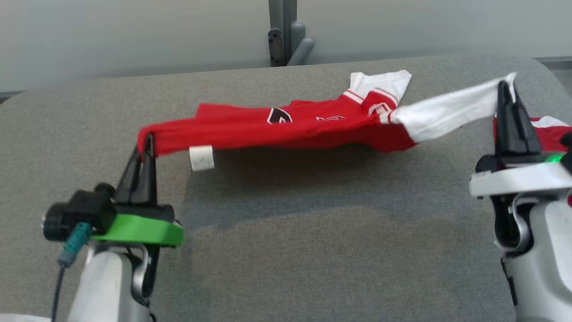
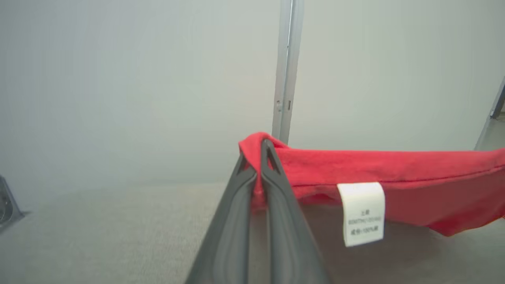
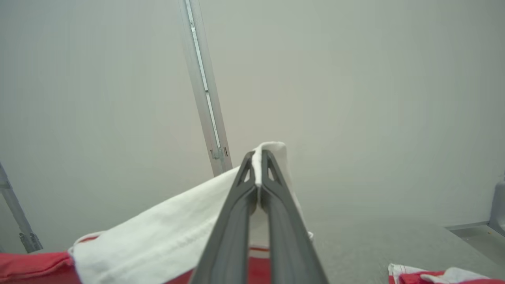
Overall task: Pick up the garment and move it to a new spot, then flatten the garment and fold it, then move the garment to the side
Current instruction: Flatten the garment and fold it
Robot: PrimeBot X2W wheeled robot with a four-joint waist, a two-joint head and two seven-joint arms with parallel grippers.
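Red-and-white knit sports jersey: hangs stretched between the two end effectors over the middle of the grey felt-covered desk; I cannot tell whether its lowest fold brushes the felt.
Red hem corner: only a small pinch of cloth sits in the left grip. A pull outward toward 9 o'clock could drag it free and drop that side.
White sleeve tip: the same thin hold on the right. The sleeve looks taut, so more spreading may strain the shoulder seam or slip the cuff out.
Loose second sleeve: crumpled at the jersey's 1 o'clock. Laying the jersey down like this would probably trap a wrinkle.
Red-and-white cloth heap: lies at the desk's 3 o'clock edge, just beside the right end effector; a swing that way might snag it.
Left end effector: long dark fingers clenched on the red hem at the jersey's 9 o'clock end; a small white care label dangles just beside it.
Right end effector: clenched on the white sleeve tip at the 3 o'clock end, with cloth peeking above the fingertips.
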